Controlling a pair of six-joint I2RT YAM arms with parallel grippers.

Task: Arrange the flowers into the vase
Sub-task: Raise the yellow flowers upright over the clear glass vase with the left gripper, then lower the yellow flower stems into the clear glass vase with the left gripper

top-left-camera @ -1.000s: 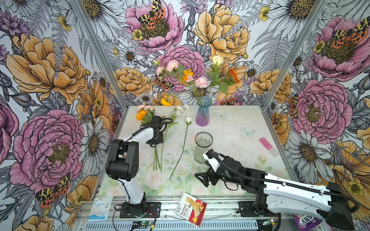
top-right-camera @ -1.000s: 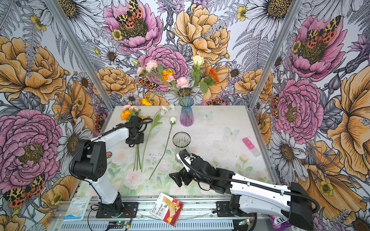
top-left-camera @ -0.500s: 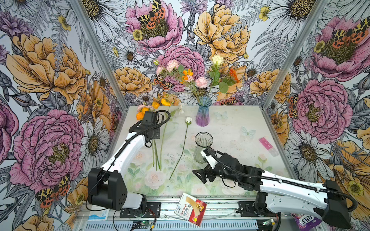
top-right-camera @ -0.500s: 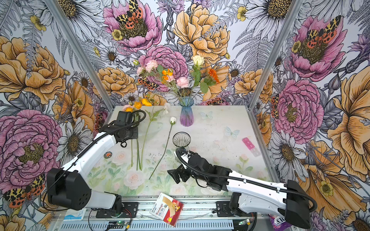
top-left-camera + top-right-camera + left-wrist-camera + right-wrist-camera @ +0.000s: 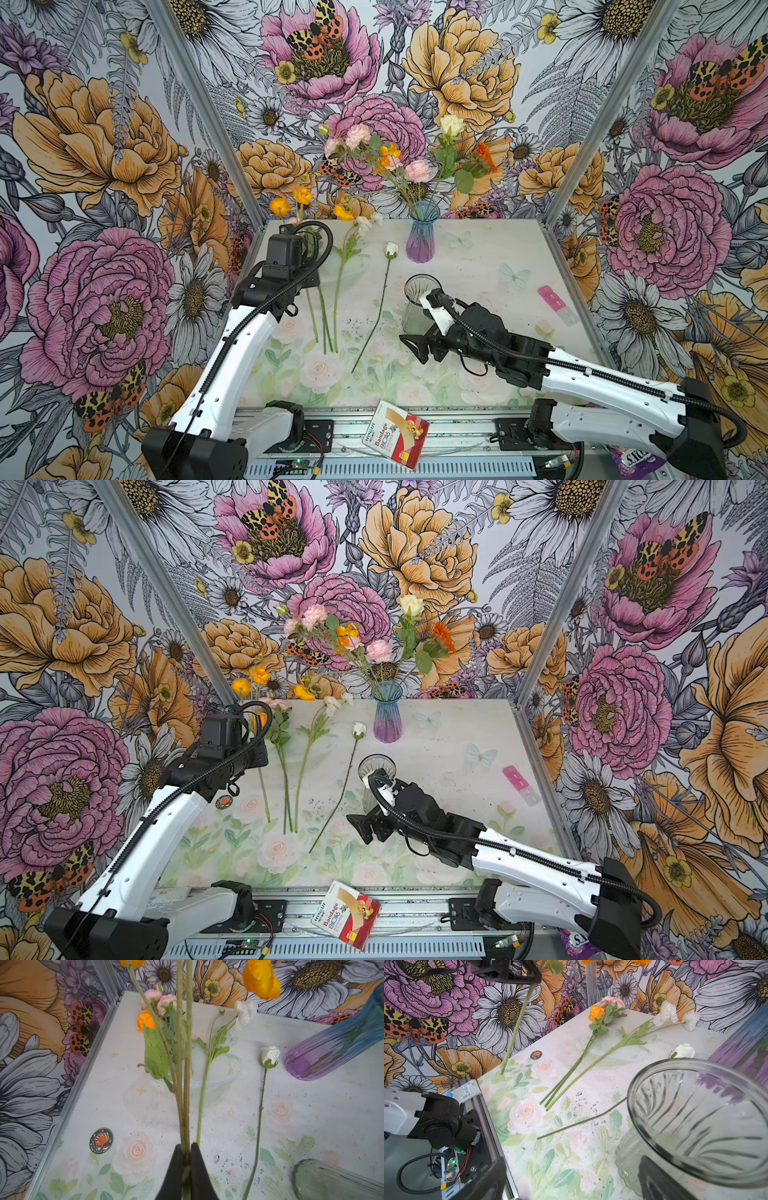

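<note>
Top views – left gripper: your left gripper (image 5: 308, 280) is tucked under its wrist camera (image 5: 284, 249), so the jaws are hidden here; orange flowers (image 5: 302, 195) rise above it against the back wall.
Top views – right gripper: your right gripper (image 5: 422, 345) is spread wide and holds nothing, just beside the clear glass vase (image 5: 419, 297).
Top views – other flowers: loose flowers (image 5: 364, 223) lie on the table (image 5: 478, 257) between the arms; a bunch (image 5: 417, 170) stands in the blue-purple vase (image 5: 420, 245) at the back.
Left wrist – grip: you see the jaws pinched together on the green stems (image 5: 185, 1105) of the orange flowers (image 5: 260, 980), blooms raised above the table.
Right wrist – grip: the jaws gape fully; the upright clear glass vase (image 5: 699, 1126) stands close by one finger (image 5: 652, 1180); you cannot tell whether they touch.
</note>
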